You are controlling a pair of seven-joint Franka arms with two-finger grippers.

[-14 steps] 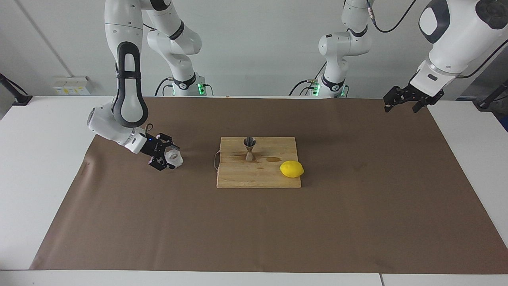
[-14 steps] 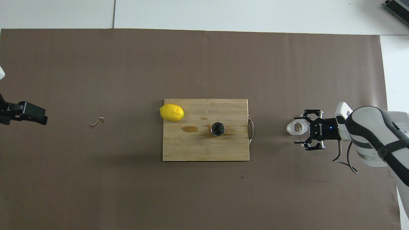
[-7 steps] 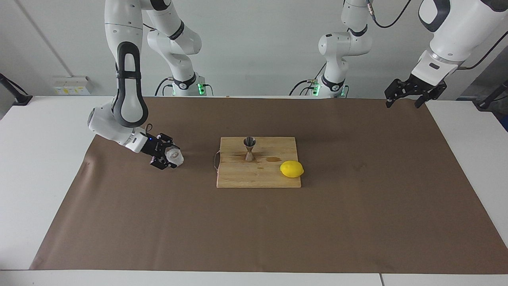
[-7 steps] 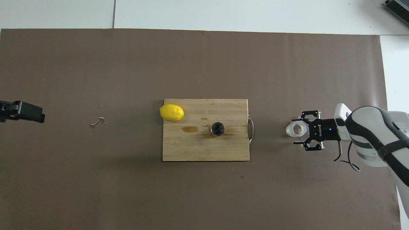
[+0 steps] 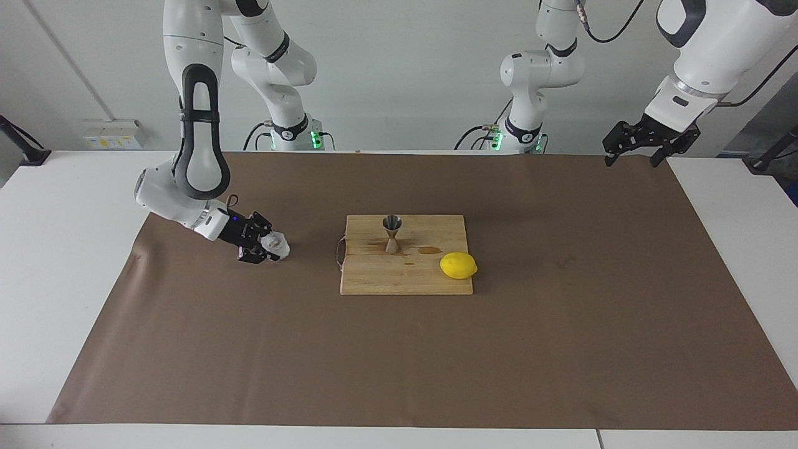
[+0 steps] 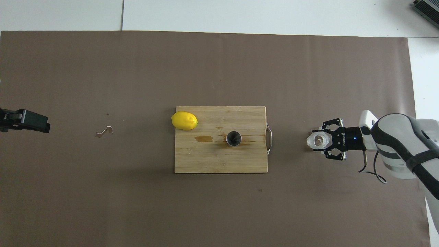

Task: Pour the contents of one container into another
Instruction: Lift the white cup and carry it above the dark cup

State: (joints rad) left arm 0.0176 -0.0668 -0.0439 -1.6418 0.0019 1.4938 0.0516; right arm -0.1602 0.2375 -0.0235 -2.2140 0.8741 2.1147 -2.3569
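The right tool [image 5: 265,246] is clamped on the cup [image 5: 275,245], its fingers pressed against the cup's sides, low over the brown mat [image 5: 399,362] at the right arm's end of the table. In the overhead view the cup [image 6: 317,141] is found at about three o'clock from the board [image 6: 219,161], well apart from it, with its mouth turned upward. Whether it rests on the mat or is just lifted cannot be told.

The cup is judged to be light, stiff and fragile, with smooth faceted walls that may slip; a hold across the middle of the wall, below the rim, is thought best, with the mouth left free for pouring. What it contains cannot be made out.

The jigger [image 5: 392,233] stands upright on the board, midway between its near and far edges; seen from overhead [image 6: 233,138] it sits near the handle end. With its narrow waist and small foot, it is judged easy to knock over, so the pour should be made from above without contact. A lemon [image 5: 458,265] lies at the board's corner toward the left arm's end, at about ten o'clock from the jigger in the overhead view.

The left tool [image 5: 642,144] waits aloft over the mat's edge at the left arm's end, its fingers apart and nothing held.
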